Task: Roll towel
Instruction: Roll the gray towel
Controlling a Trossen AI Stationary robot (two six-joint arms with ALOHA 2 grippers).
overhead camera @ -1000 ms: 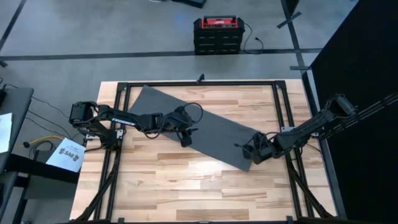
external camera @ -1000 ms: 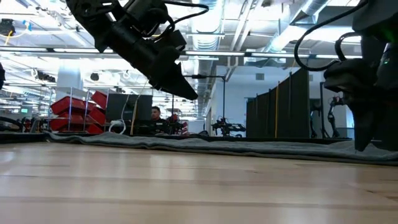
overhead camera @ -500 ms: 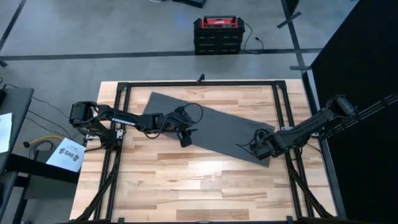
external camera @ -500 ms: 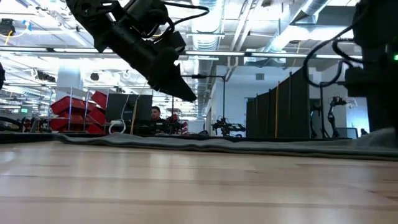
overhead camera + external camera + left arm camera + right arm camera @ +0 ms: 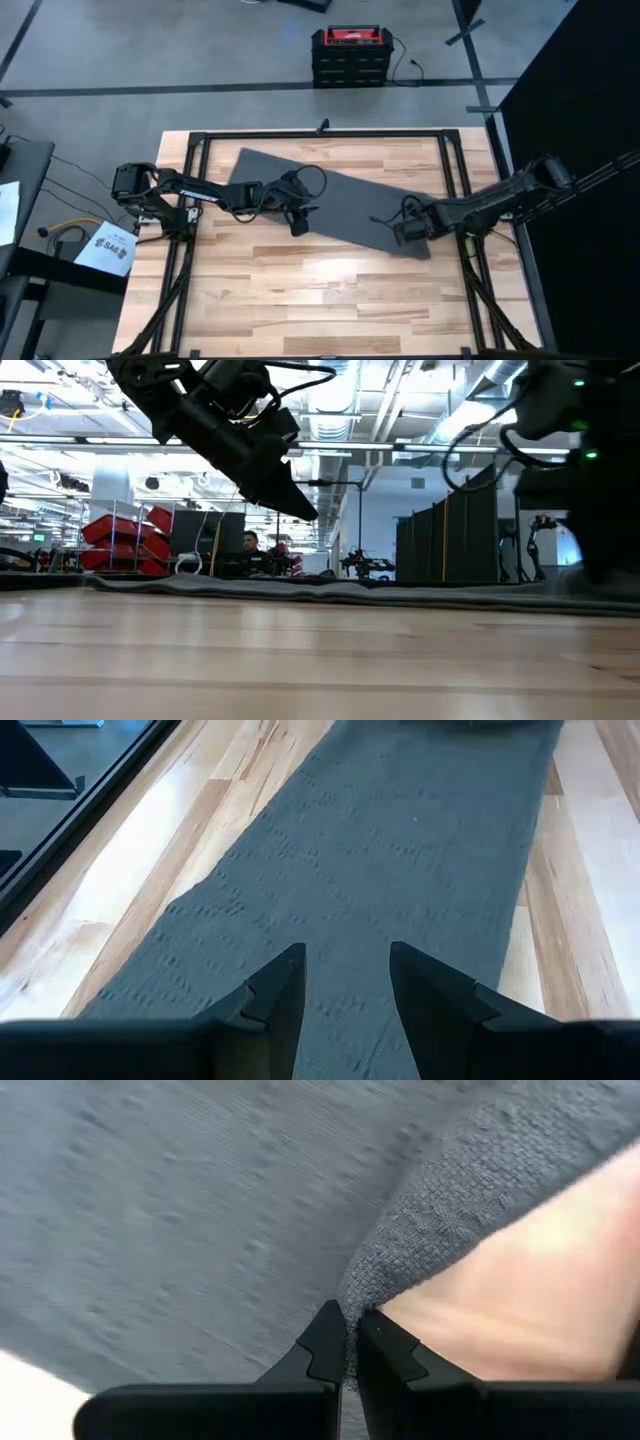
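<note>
In the high view, one towel (image 5: 340, 203) is seen lying slanted across the far half of the table (image 5: 300, 290), from near the far left corner toward the right edge. Two grippers are seen: the left gripper (image 5: 298, 222) is held over the towel's near edge, and the right gripper (image 5: 404, 233) is at the towel's right end. In the low view, the towel (image 5: 330, 591) is seen as one flat strip, with the left gripper (image 5: 295, 508) held above it. In the left wrist view, the two fingers (image 5: 275, 1000) are parted over the towel (image 5: 400, 860). In the right wrist view, a fold of the towel (image 5: 440, 1230) is pinched between the two fingers (image 5: 328, 1342).
</note>
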